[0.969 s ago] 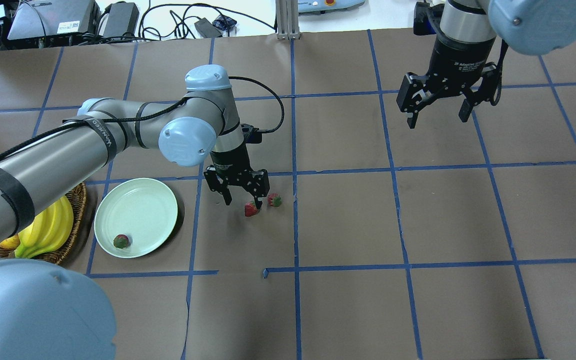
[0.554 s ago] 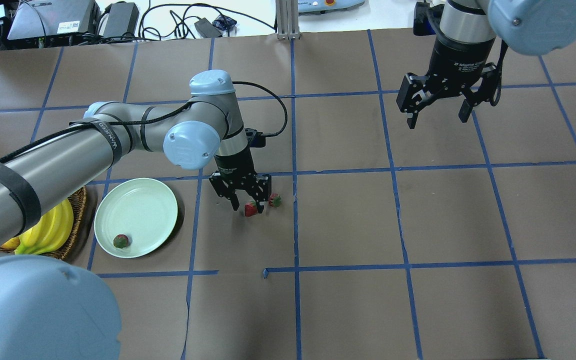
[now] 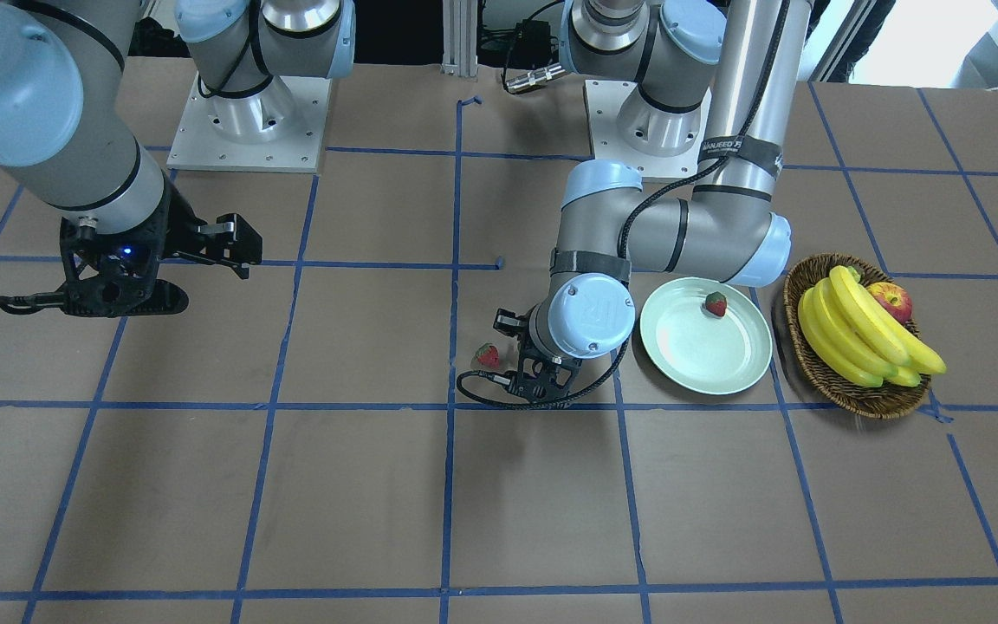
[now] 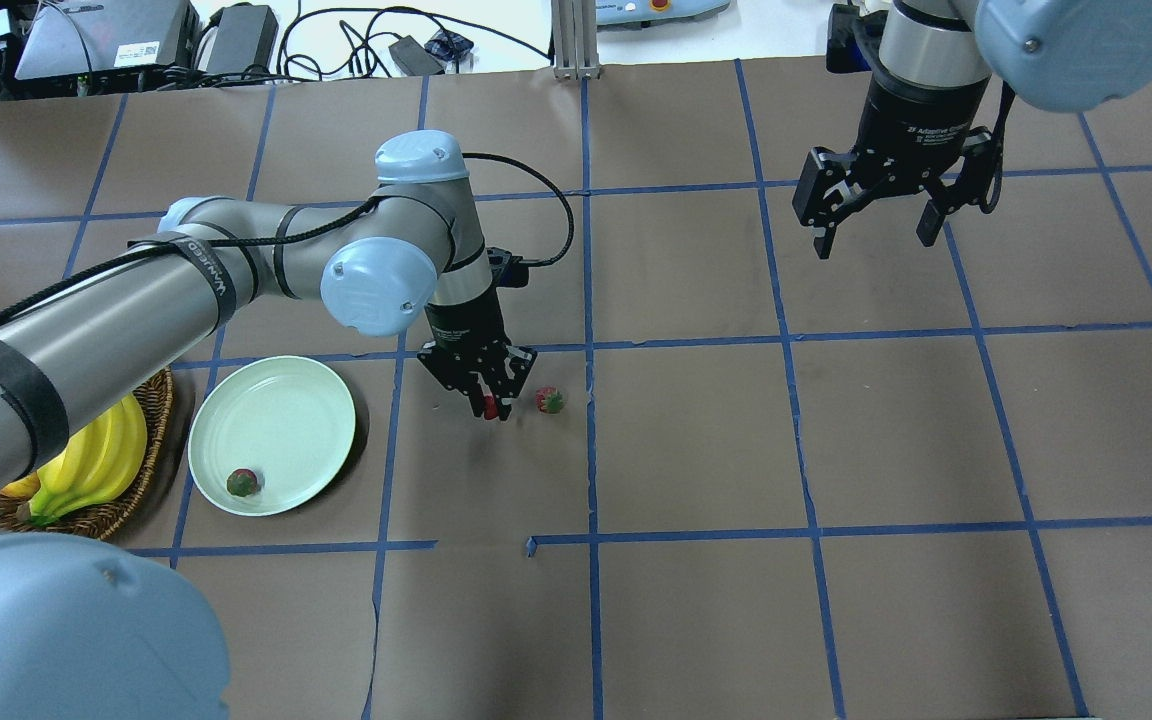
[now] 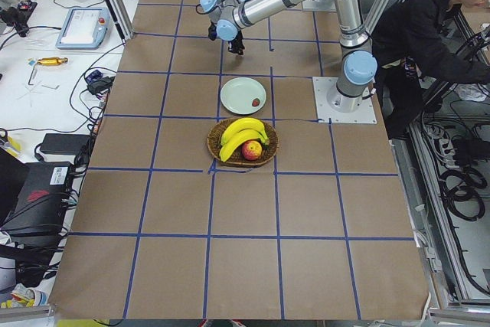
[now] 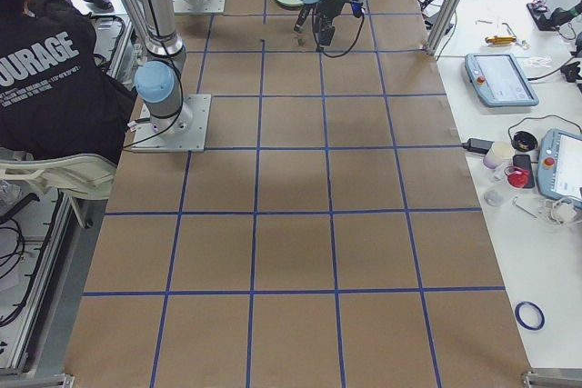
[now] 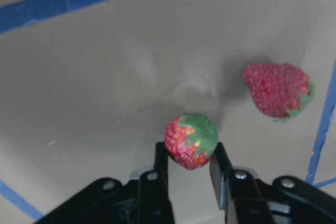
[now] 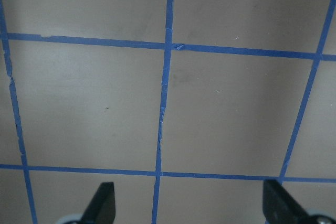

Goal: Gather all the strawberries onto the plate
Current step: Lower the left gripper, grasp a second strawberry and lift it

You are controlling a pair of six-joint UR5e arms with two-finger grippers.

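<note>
My left gripper is shut on a red strawberry with a green cap, just above the brown table. The held strawberry shows as a red spot between the fingertips. A second strawberry lies on the table just to its right. A third strawberry rests inside the pale green plate, left of the gripper. My right gripper hangs open over the far right of the table, its fingertips wide apart with nothing between them.
A wicker basket with bananas and an apple stands beside the plate. Blue tape lines grid the brown table. A person sits beside the robot's base. Cables and devices lie beyond the far edge.
The left gripper has closed on the nearer strawberry, which lay on the table between its open fingers before. The right arm has not moved.
</note>
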